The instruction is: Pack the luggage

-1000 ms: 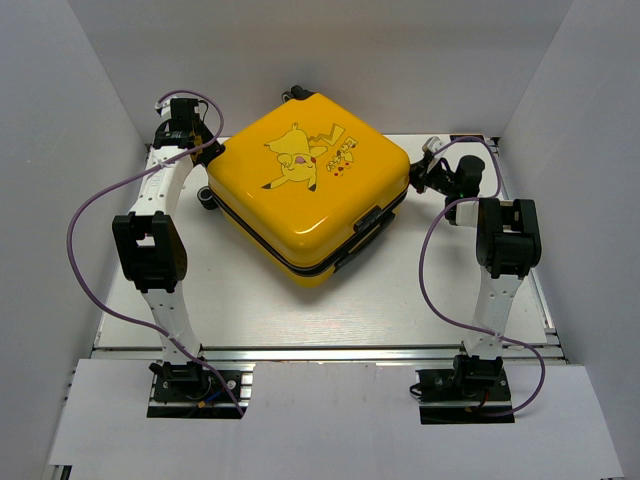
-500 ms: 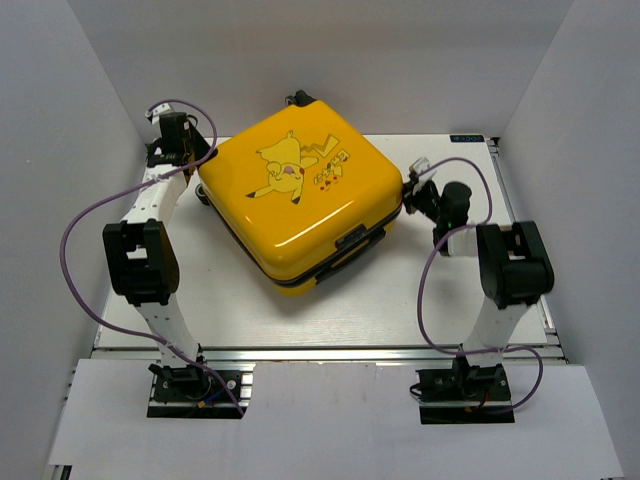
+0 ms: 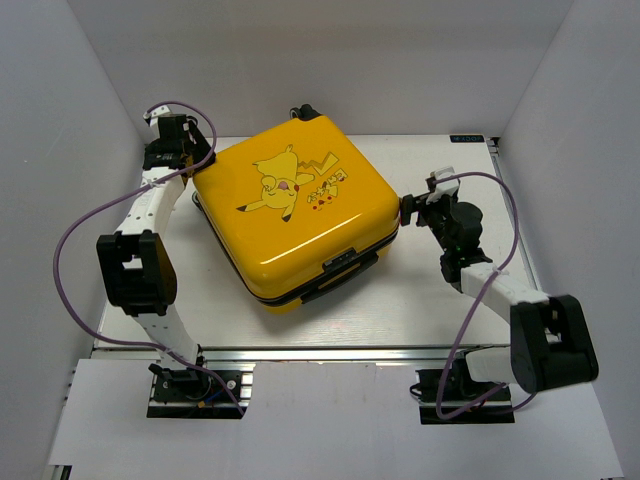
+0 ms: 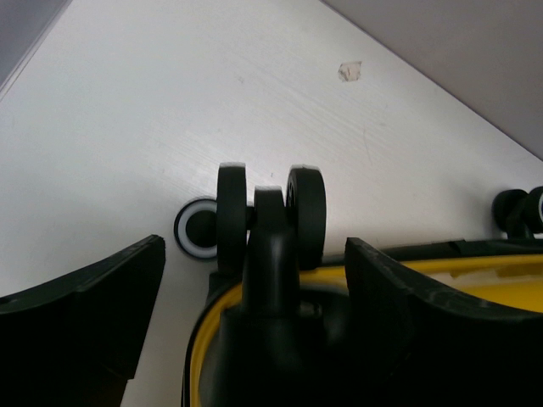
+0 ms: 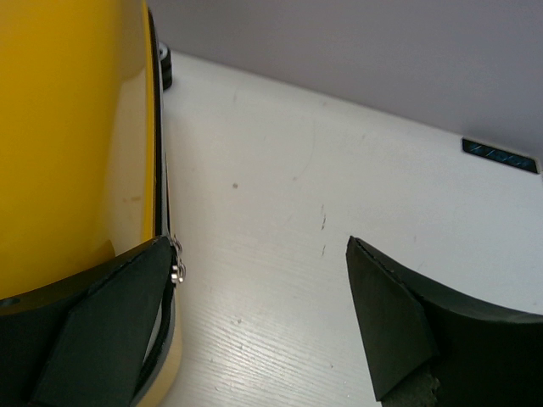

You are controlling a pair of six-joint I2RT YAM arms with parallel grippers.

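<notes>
Surface: a white table with a faint grain, and a metal rail along its near edge. Plain pale walls close it on the left, the right and the far side. A small blue label sits at the far right edge, and a small pale scuff marks the far left area.

Item: the luggage lies flat and closed in the middle of the table, cartoon side up and turned diagonally to the edges.

Left gripper: it is at the far left corner of the case with jaws spread wide. A twin black wheel and its caster stand between them, and I see no contact on either side. Nothing is held.

Right gripper: it is at the right-hand corner of the case with jaws wide apart. Only bare table lies between them. One finger lies against the yellow shell by the zip seam, just beside a small metal zip pull. Nothing is held.
</notes>
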